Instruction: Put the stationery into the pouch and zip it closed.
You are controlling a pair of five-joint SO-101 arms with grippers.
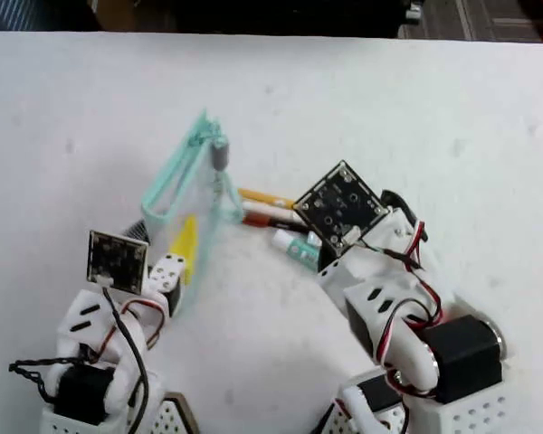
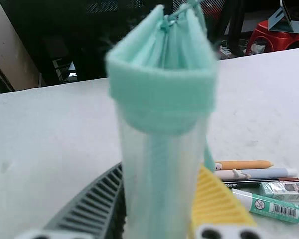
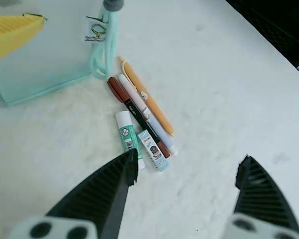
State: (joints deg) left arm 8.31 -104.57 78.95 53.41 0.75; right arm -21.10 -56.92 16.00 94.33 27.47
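Mint pouch held in left gripper; right gripper (by pens) wide open.

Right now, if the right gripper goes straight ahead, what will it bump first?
Likely the white tube beside the pens. The right gripper is open, and one finger lines up with the white tube, so it may touch that first. Depth is unclear.
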